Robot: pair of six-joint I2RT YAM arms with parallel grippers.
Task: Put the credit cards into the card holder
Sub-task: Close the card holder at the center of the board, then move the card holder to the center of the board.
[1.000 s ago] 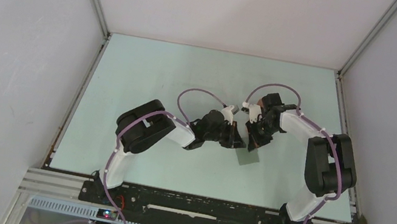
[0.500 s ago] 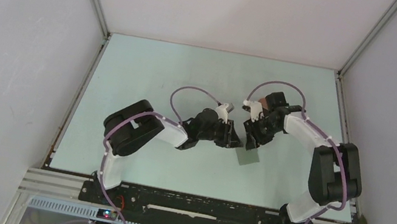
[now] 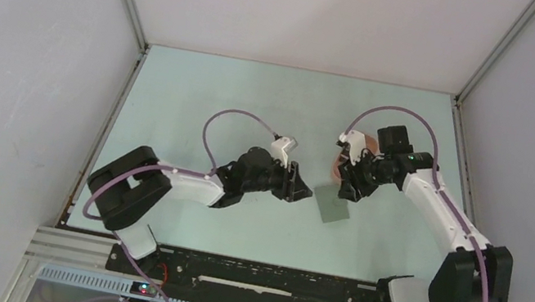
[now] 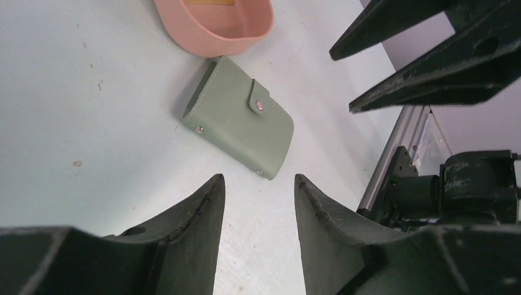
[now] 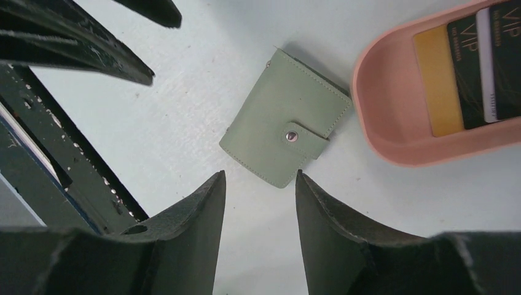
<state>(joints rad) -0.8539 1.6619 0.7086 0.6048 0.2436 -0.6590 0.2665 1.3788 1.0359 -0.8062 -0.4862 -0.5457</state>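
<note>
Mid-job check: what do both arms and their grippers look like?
White shells and bulky black joints on left arm and right arm, a purple cable looping along each. Black tapered wedge fingers with scuffed edges on left gripper and right gripper. No markings legible.

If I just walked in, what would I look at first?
The green card holder, snapped shut, lies flat on the pale table right beside a pink tray. In the tray lie a gold card and two black cards with a white strip between them. The left gripper and the right gripper hover on either side of the holder, both open and empty.
</note>
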